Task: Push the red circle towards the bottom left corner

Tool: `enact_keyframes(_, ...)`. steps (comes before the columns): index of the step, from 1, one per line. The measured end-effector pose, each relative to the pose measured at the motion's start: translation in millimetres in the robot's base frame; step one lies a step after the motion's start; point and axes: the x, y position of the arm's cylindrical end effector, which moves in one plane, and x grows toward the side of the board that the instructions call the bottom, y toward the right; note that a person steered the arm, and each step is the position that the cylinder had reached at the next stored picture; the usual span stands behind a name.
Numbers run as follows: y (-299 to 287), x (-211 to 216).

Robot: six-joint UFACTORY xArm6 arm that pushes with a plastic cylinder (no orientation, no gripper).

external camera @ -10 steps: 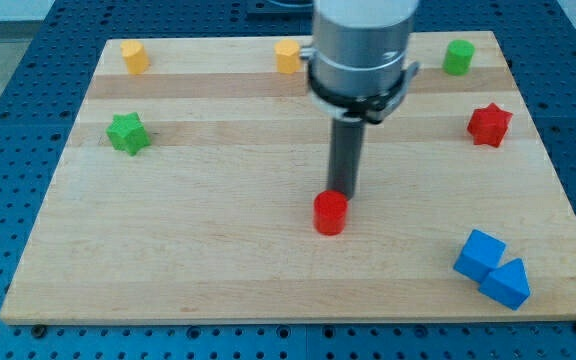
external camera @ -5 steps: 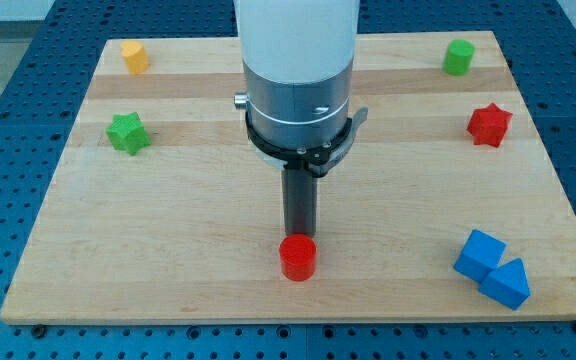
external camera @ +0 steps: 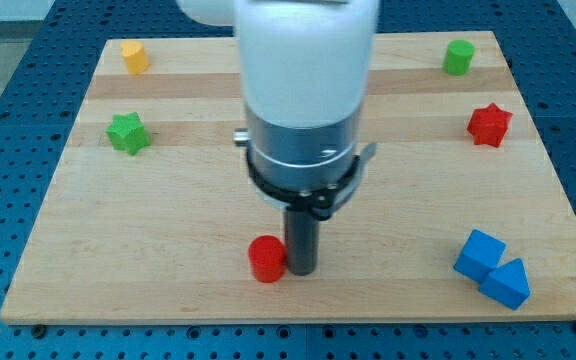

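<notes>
Near the counter's bottom edge: the red circle point(external camera: 266, 259) sat just left of my tip point(external camera: 301, 272), touching the rod or very nearly so.
Jaws: none on this arm; it ended in a plain dark rod that held nothing and could only shove from the side.
Progress: by my reckoning partly done. The red circle lay low on the counter point(external camera: 88, 290) but only a little left of its middle, with the bottom left corner well off to the left.
What was left: a long leftward push along the bottom edge, with hardly any downward travel to spare.
Tip position: right of the block, which looked like a sound side to push from.
Edge risk: the red circle was near the bottom rim, so any strong downward push could have tipped it off, I judged.
Open room: bare wood ran from the block all the way to the corner, with nothing in the path.
Other blocks left of the tip: a green star point(external camera: 127, 132) and a yellow block point(external camera: 134, 56), both far up the counter.
Other blocks right of the tip: two blue blocks point(external camera: 491, 267) touching each other, a red star point(external camera: 489, 124) and a green block point(external camera: 458, 56), all well apart from the route.
</notes>
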Motion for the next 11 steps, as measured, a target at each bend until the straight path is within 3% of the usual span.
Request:
enact_keyframes(5, -138, 0)
enact_keyframes(7, -137, -23)
enact_keyframes(8, -169, -34)
enact_keyframes(11, -210, -28)
